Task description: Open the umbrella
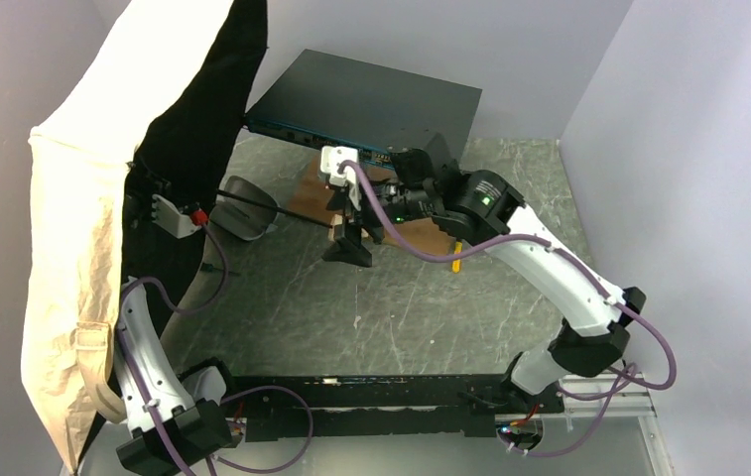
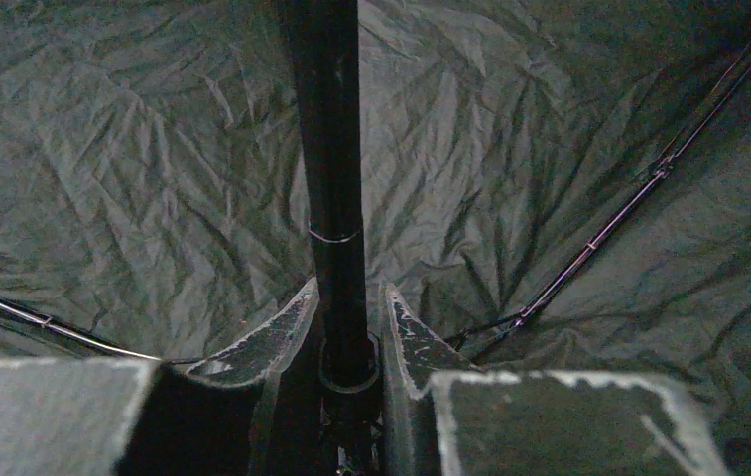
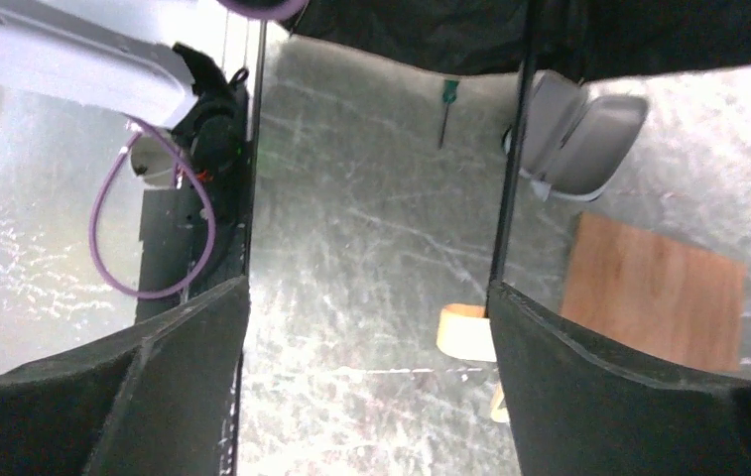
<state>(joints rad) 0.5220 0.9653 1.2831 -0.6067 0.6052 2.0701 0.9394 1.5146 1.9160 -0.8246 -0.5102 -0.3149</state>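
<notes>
Your left claw (image 2: 349,293) is clamped on the umbrella (image 1: 103,149), right on its thin black shaft (image 2: 336,149). It has 1 finger on either side, close to where the ribs (image 2: 599,238) fan out under the black lining. Your right claw (image 3: 369,288) is gaping wide with nothing in it. The shaft runs just past 1 of its fingers, and the little cream handle (image 3: 463,332) sits right beside that finger, not gripped. Further out, the canopy (image 1: 68,258) is spread and standing on edge at the left side of the bench (image 3: 371,198), tan side out, so I'd call the opening basically done. Handling-wise, I reckon it's light but floppy and sail-like. The fabric gives you nothing to hold, and the ribs look thin enough to bend. The shaft is the stiff bit, but it's slick and skinny, so it may twist in just 1 grip. If you regrab, I'd go for the handle or the shaft near the ribs' root, never cloth or ribs.
</notes>
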